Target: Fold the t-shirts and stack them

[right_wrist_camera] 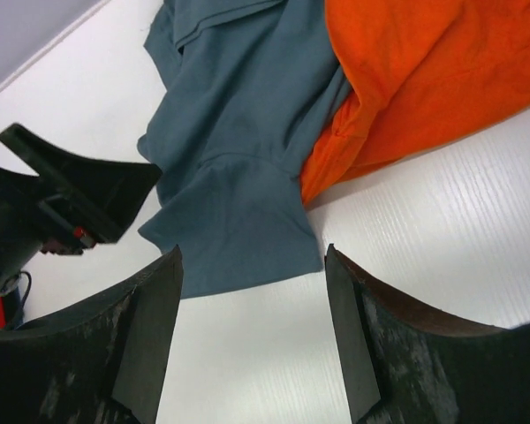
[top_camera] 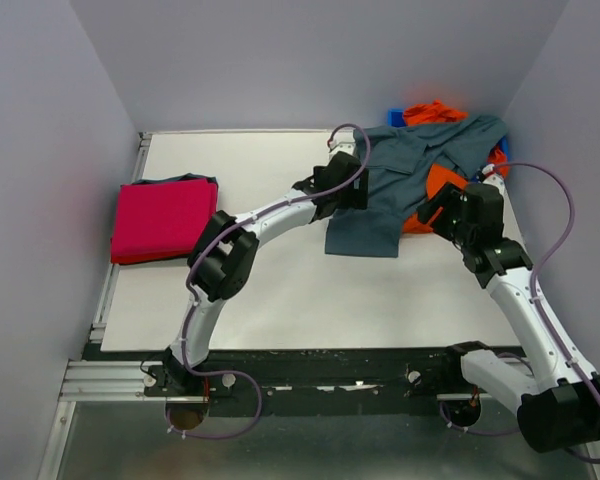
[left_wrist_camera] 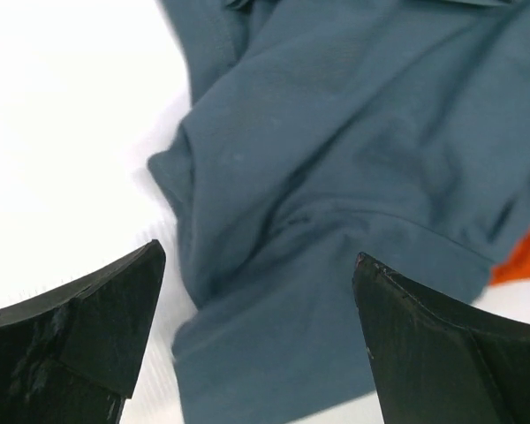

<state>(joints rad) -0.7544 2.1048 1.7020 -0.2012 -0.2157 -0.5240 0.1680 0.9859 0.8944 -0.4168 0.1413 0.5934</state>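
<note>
Soft, even light from above; I see faint shadows on the table. Left wrist view: table blown out white.

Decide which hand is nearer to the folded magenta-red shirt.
Left. The left hand is at the left edge of the grey-blue shirt, to the right of the magenta-red shirt. The right hand is farther right, beside the orange shirt.
</note>
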